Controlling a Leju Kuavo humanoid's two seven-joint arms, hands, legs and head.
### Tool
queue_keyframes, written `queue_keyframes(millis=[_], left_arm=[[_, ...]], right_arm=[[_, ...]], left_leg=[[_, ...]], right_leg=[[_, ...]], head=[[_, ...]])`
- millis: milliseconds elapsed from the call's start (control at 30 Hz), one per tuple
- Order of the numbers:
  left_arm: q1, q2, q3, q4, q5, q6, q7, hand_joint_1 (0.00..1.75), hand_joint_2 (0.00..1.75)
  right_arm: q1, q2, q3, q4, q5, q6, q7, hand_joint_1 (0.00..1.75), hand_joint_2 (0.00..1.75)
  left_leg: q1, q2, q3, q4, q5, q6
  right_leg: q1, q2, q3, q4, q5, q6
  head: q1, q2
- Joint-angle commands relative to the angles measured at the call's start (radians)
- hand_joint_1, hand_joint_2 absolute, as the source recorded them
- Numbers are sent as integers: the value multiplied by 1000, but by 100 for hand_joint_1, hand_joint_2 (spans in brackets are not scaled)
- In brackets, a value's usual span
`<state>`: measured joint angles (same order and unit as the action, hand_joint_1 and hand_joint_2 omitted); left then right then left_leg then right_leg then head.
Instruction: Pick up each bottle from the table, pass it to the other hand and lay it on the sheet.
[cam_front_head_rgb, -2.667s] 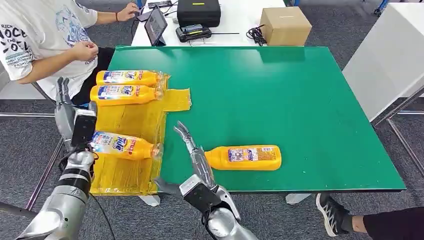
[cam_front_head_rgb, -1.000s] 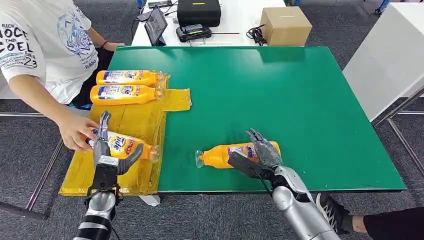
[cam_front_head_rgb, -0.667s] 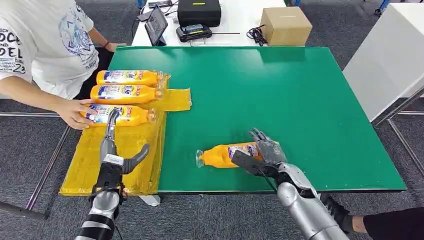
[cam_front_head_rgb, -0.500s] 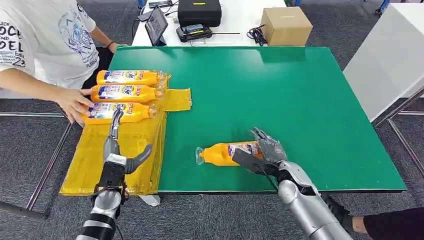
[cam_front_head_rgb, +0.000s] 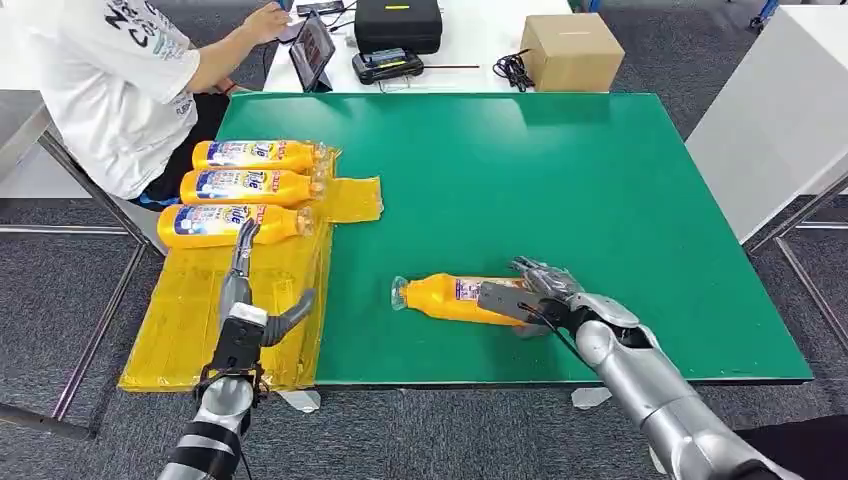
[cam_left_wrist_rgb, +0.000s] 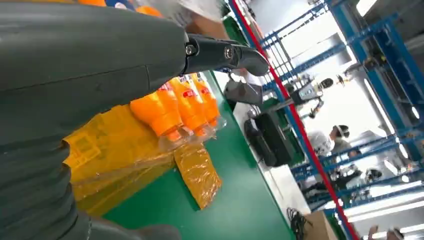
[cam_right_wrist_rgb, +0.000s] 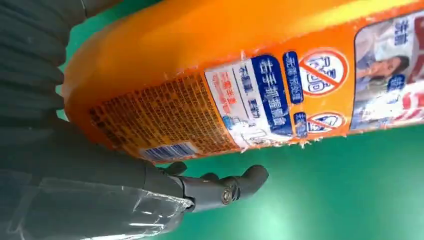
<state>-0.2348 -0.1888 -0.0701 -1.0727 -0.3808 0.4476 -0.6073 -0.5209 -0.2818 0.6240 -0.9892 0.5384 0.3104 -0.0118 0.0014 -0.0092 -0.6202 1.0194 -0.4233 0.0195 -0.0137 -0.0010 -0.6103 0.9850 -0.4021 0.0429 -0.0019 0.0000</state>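
Since the earlier frame: the third bottle (cam_front_head_rgb: 232, 224) now lies in row with two others (cam_front_head_rgb: 255, 170) on the yellow sheet (cam_front_head_rgb: 250, 330), and the person's hand has left it. Item to be grasped: orange bottle (cam_front_head_rgb: 450, 298), lying on the green worktop (cam_front_head_rgb: 560, 180), clear cap toward the sheet. Right robot hand (cam_front_head_rgb: 535, 297) is open at its base end, thumb on one side and fingers on the other; lift not evident. Left robot hand (cam_front_head_rgb: 252, 305) hovers over the sheet, fingers spread, holding nothing. Handling, as judged: rigid plastic, glossy and probably slippery, likely filled and moderately heavy. Best hold: mid-body, across the label, leaving the neck end free for the receiving hand.
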Motion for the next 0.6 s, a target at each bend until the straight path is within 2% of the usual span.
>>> queue_keyframes(millis=[33, 267, 600], left_arm=[[-57, -7, -63, 81, 54, -40, 31, 0, 175], [-57, -1, -64, 85, 55, -26, 28, 0, 175], [-78, -8, -75, 129, 102, -61, 42, 0, 175]], right_arm=[[-143, -40, 186, 136, -71, 37, -4, 0, 175], [-141, -33, 199, 140, -89, 18, -6, 0, 175], [-189, 22, 302, 231, -163, 18, -45, 0, 175]], left_leg=[[0, 1, 3, 0, -1, -1], [0, 1, 3, 0, -1, -1], [0, 3, 3, -1, -1, -1]], right_leg=[[0, 0, 3, 0, -1, -1], [0, 0, 3, 0, -1, -1], [1, 2, 3, -1, 0, -1]], head=[[0, 0], [0, 0], [0, 0]])
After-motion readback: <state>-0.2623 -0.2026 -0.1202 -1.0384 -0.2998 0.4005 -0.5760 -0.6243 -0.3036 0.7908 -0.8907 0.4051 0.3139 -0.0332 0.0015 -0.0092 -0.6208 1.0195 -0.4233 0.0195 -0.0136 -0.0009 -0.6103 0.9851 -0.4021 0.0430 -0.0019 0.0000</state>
